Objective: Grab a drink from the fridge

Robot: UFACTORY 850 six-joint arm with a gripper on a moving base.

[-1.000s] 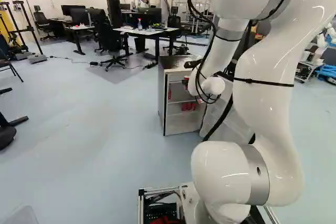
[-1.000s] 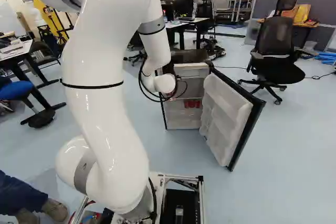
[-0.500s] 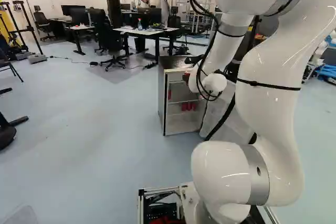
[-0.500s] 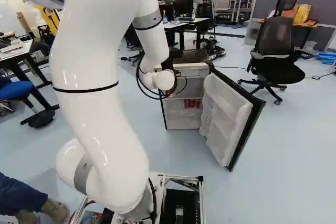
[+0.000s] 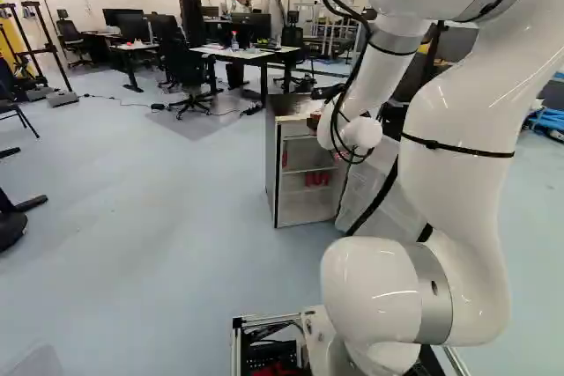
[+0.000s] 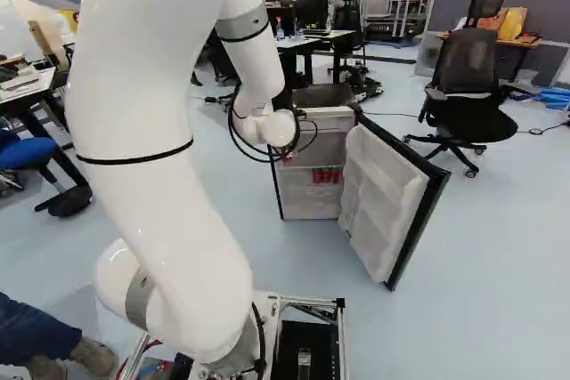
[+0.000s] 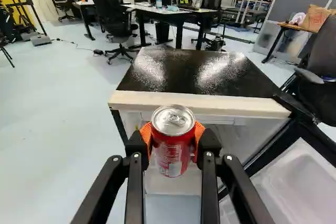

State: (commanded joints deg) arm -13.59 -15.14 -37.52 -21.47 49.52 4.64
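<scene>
Can (image 7: 173,141) was clamped upright between fingers (image 7: 209,142) parted by its width. Beyond, the open fridge (image 5: 304,210) was seen, right of centre in the left base view.

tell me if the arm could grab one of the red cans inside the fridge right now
Probably not: the gripper is shut on a red can, so it has no free grip for another. The open door does seem to leave the way to the cans inside free, though.

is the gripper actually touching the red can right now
Touching. The wrist view shows the red can between the gripper's orange pads, one pressed against either side.
</scene>
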